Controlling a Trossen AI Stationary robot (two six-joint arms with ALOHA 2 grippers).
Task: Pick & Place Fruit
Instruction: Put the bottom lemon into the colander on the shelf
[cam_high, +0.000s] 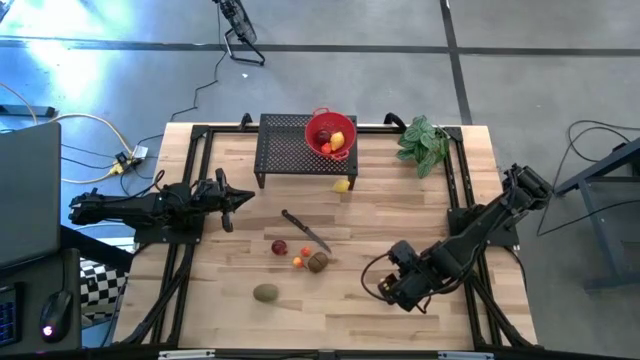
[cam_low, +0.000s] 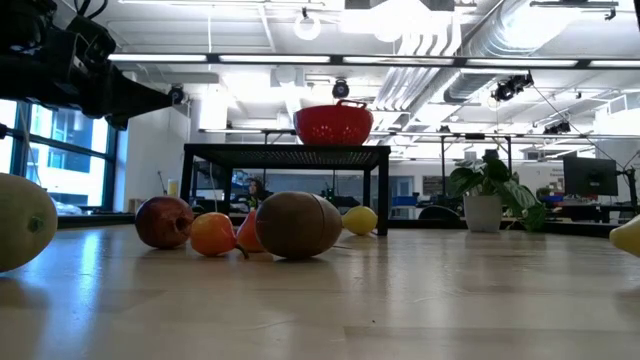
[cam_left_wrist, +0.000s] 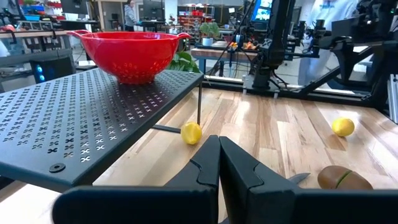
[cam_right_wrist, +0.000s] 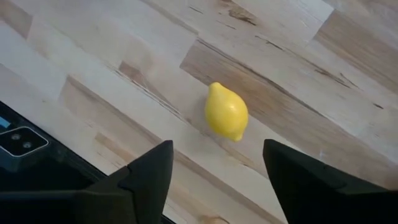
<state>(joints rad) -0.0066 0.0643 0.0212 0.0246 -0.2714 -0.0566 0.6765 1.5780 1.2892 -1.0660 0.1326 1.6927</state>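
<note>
A yellow lemon (cam_right_wrist: 227, 112) lies on the wooden table just past the fingertips of my right gripper (cam_right_wrist: 217, 180), which points down, open, with nothing between its fingers; in the high view this gripper (cam_high: 393, 288) is at the near right. Another lemon (cam_high: 342, 185) lies by the black rack (cam_high: 285, 150). On the rack stands a red colander (cam_high: 330, 133) with fruit inside. A dark red fruit (cam_high: 280, 247), small orange ones (cam_high: 298, 262) and a kiwi (cam_high: 318, 262) lie mid-table, and a smooth pale green fruit (cam_high: 265, 292) lies nearer. My left gripper (cam_high: 245, 198) waits shut at the left.
A slim knife (cam_high: 305, 232) lies just beyond the fruit cluster. A green leafy bunch (cam_high: 425, 143) stands at the far right. The rack's legs (cam_left_wrist: 199, 102) stand on the table's far part. Bare wood lies between the fruit cluster and my right gripper.
</note>
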